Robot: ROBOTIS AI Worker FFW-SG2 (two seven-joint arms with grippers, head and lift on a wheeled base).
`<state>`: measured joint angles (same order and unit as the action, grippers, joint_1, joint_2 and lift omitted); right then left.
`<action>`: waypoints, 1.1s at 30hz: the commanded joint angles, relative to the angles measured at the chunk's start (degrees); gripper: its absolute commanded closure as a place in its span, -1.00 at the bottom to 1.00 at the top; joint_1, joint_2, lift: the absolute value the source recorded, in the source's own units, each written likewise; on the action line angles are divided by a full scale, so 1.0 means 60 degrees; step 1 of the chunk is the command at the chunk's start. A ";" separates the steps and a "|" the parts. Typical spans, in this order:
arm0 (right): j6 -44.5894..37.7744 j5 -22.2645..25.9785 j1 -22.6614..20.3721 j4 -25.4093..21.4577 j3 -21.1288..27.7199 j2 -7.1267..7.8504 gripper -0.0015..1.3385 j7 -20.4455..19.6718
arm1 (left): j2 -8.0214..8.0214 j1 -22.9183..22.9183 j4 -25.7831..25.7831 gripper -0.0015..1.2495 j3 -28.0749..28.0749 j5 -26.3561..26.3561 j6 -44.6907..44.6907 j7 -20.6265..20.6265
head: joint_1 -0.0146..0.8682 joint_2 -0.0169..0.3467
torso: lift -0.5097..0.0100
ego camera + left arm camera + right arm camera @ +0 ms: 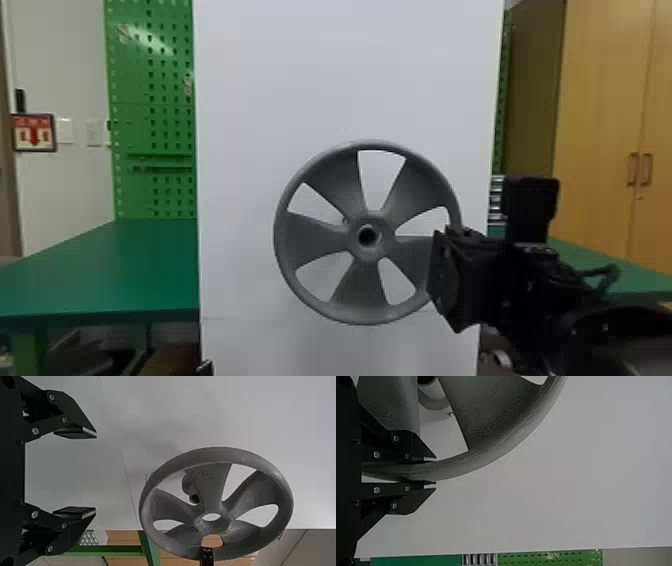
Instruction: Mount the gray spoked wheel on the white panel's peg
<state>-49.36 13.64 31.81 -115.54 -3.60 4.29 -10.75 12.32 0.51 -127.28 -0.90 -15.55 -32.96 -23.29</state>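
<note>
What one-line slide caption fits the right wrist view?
Black two-fingered right gripper closed on the rim of the gray spoked wheel, in front of the flat white panel.

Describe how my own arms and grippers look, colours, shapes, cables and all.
Both the left gripper and the right gripper are black: hinged links dotted with round silvery pivots, carrying tapered, angular fingers with thin, flat pads. The right arm is black too, with a boxy black housing near the wrist and a dark cable looping out behind it.
</note>
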 commanded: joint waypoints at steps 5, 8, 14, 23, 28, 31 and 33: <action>0.0213 0.0013 0.0133 0.0376 0.0044 0.0017 0.76 0.0005 | 0.0056 -0.0055 0.0017 -0.11 -0.0055 -0.0030 0.0000 0.0000 | -0.69 -0.95 | -0.58; 0.0257 -0.0002 0.0163 0.0507 0.0059 0.0002 0.76 -0.0010 | 0.0056 -0.0055 0.0031 -0.11 -0.0055 -0.0045 0.0000 0.0000 | -0.69 -0.95 | -0.58; 0.0374 -0.0031 0.0236 0.0698 0.0073 0.0017 0.76 -0.0010 | 0.0071 -0.0070 0.0031 -0.11 -0.0070 -0.0045 0.0000 0.0000 | -0.69 -0.95 | -0.58; 0.0506 -0.0031 0.0382 0.1035 0.0015 0.0061 0.76 0.0005 | 0.0100 -0.0085 0.0046 -0.11 -0.0084 -0.0074 0.0000 0.0000 | -0.69 -0.95 | -0.58; 0.0653 0.0057 0.0485 0.1284 0.0044 0.0075 0.76 0.0005 | 0.0100 -0.0085 0.0046 -0.11 -0.0084 -0.0074 0.0000 0.0000 | -0.69 -0.95 | -0.58; 0.0741 0.0203 0.0543 0.1430 0.0073 0.0075 0.76 0.0005 | 0.0100 -0.0085 0.0046 -0.11 -0.0084 -0.0074 0.0000 0.0000 | -0.69 -0.95 | -0.58; 0.0829 0.0247 0.0602 0.1562 0.0059 0.0090 0.76 0.0020 | 0.0100 -0.0085 0.0046 -0.11 -0.0084 -0.0088 0.0000 0.0000 | -0.69 -0.95 | -0.58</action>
<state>-45.17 14.39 34.89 -107.45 -3.27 4.75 -10.68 12.92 0.00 -127.00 -1.41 -16.00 -32.95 -23.29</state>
